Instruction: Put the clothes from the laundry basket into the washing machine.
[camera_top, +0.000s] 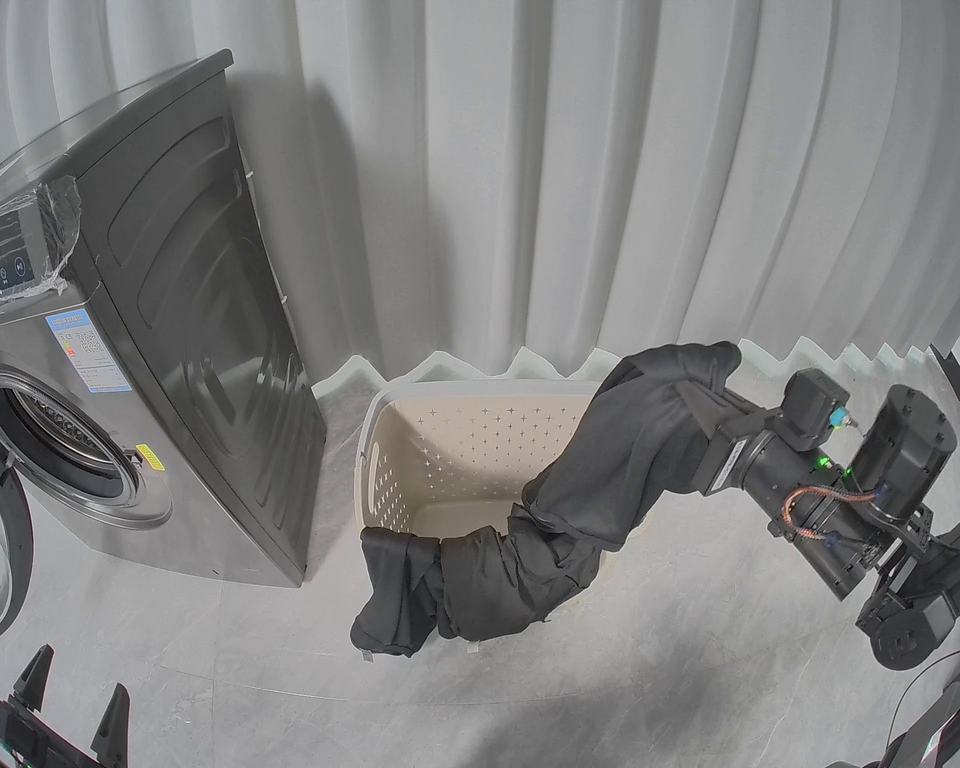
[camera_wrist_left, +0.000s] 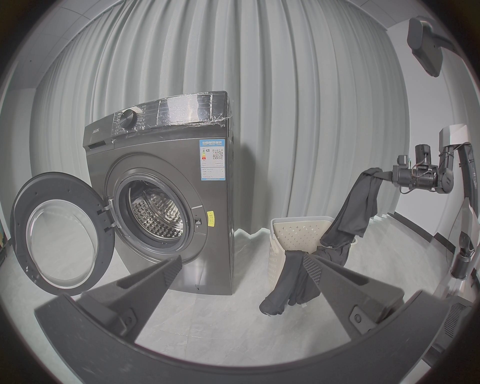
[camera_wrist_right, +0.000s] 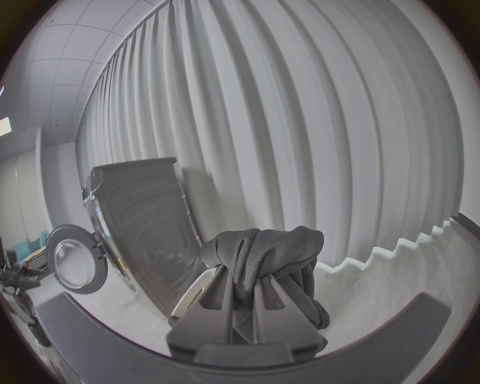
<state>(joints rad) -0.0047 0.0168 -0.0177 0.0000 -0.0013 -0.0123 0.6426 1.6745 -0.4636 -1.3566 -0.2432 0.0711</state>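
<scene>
While the right gripper (camera_wrist_right: 245, 281) pinches one bunched end of a dark garment (camera_top: 600, 450), its arm holds that end up over the right side of the basket (camera_top: 372, 455). The cloth wraps over the fingers (camera_wrist_right: 216, 300) and bulges out above their tips, with only a narrow fold between the two. From there the garment slopes down to the basket's near rim and ends there; a separate dark piece lies over the rim and spills outside it — its loose end hangs down the front wall toward the floor (camera_top: 650, 670), and whether it touches the floor is not clear. The basket is pale, with small holes in its walls, and stands on the floor in front of the curtain (camera_top: 600, 180).

The washer (camera_top: 200, 330) stands just to the left of the basket, close beside it but apart. Its round door (camera_wrist_left: 60, 232) is swung wide open, and the steel drum (camera_wrist_left: 155, 212) shows through the opening.

The left gripper (camera_wrist_left: 241, 265) sits low, well apart from the basket and the garment, facing the front of the washer — its fingers are spread wide with nothing between them.
</scene>
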